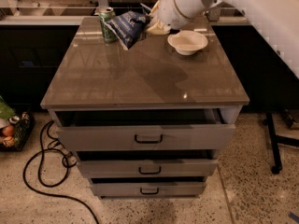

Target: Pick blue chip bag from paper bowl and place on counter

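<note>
From my seat I see the arm [233, 1] coming in from the upper right of the frame, with the hand [151, 24] at top centre, above the far edge of the bench [140, 78]. The hand is clenched on the right end of the bag [125, 27], and the bag hangs out to the left of it, tilted, with its lower corner pointing down toward the bench top. I cannot tell whether that corner touches the surface. The bag is clear of the bowl [188, 42], which sits on the bench in the upper right part of the top, just below and to the right of the hand. A green can [107, 24] stands upright at the far left corner of the bench, just beside the bag's left edge; from this view the two overlap and I cannot say whether they touch. Below the top, the upper drawer [147, 136] stands pulled out toward me, and the two lower ones sit out a little less. A black cable [39, 178] loops across the speckled floor at lower left.
</note>
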Controlling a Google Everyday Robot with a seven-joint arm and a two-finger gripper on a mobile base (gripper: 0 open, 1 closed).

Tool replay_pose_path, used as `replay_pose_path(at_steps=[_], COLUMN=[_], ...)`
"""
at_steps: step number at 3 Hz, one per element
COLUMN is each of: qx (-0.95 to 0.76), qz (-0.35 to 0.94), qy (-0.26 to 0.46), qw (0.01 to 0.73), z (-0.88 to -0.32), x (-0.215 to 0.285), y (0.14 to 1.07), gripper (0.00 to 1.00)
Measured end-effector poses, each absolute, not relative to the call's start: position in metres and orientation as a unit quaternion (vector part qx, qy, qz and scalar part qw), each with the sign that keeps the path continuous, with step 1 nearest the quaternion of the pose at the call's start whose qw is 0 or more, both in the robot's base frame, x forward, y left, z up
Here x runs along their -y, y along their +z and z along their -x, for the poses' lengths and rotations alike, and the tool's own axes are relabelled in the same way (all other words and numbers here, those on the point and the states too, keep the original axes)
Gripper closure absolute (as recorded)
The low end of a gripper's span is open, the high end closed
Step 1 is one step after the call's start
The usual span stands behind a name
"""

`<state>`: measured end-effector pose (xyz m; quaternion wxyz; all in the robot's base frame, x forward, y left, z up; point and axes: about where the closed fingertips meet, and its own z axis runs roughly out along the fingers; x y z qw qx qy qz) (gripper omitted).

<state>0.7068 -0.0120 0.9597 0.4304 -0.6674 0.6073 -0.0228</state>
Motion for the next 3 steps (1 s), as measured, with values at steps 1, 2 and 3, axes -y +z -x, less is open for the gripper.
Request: replay_pose_path(at_steps=[1,2,3], qx=[-0.602,-0.600,-0.600], qz=[0.682,0.688,0.689], qy=[-0.047,-0.049,-0.048], qw=[0.414,0.405,0.405], z=[-0.707,-0.710,-0.710], x=[-0.016,-0.024,-0.026], y=[0.895,0.856,0.854], gripper=[1.00,1.00,0.84])
